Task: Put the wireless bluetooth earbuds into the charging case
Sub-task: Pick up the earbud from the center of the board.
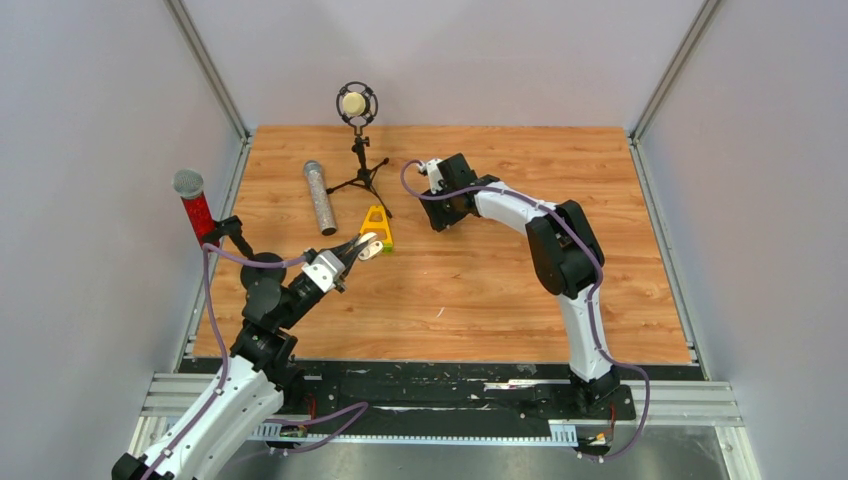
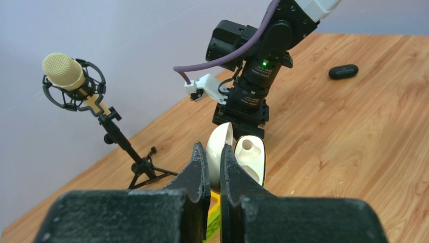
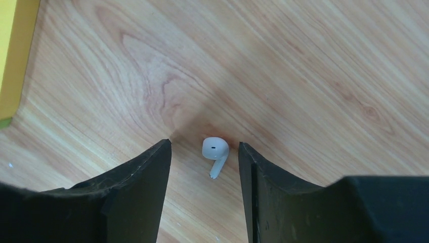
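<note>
Near the charging case (image 2: 251, 154) stand a yellow block (image 1: 377, 225) and microphone (image 2: 63, 71).

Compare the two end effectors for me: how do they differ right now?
The left end effector is shut, pinching the open charging case; the right end effector is open, gripping nothing. The left one holds its case off the table; the right one hangs low, fingers either side of a white earbud lying on it. Both have black fingers.
</note>
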